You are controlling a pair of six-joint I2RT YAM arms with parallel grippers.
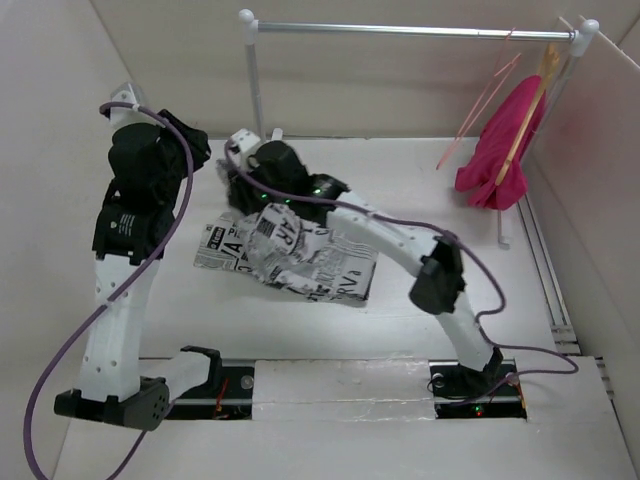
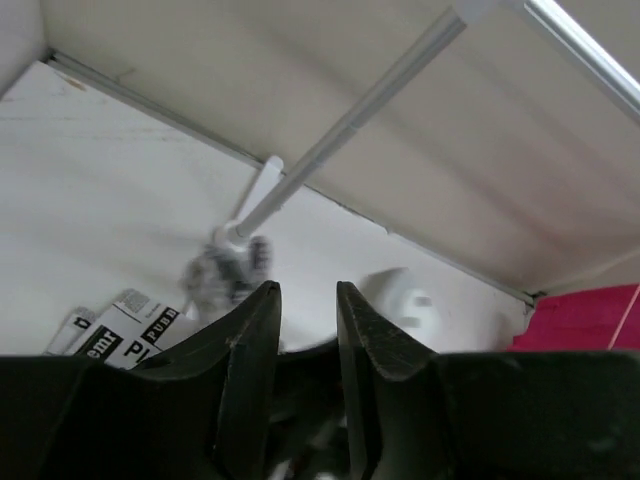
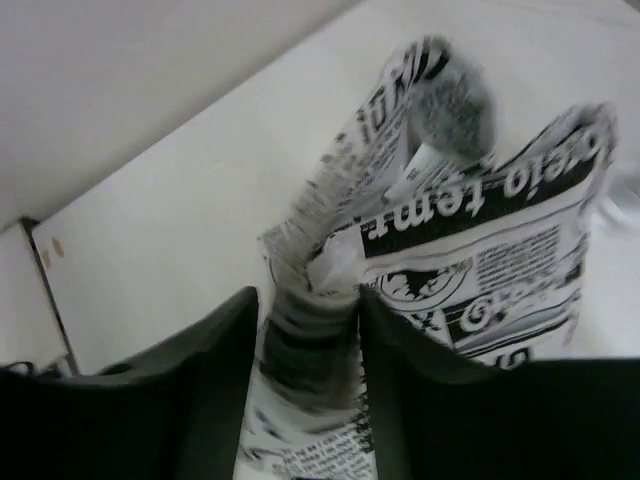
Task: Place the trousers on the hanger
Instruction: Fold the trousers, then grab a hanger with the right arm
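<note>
The trousers (image 1: pixel 300 260), white with black newspaper print, lie crumpled in the middle of the table. My right gripper (image 1: pixel 264 207) is over their far left part and is partly open at a bunched fold, which shows blurred between its fingers in the right wrist view (image 3: pixel 308 295), with more printed cloth (image 3: pixel 480 230) beyond. My left gripper (image 1: pixel 200 150) is raised at the far left, apart from the cloth; its fingers stand a little apart with nothing between them (image 2: pixel 308 290). The thin salmon-pink wire hanger (image 1: pixel 482 98) hangs on the rail at the back right.
A metal rail (image 1: pixel 410 30) on white posts spans the back. A pale wooden hanger (image 1: pixel 530 105) carrying a magenta garment (image 1: pixel 500 150) hangs at its right end beside the wire hanger. Walls enclose the table on the left, back and right.
</note>
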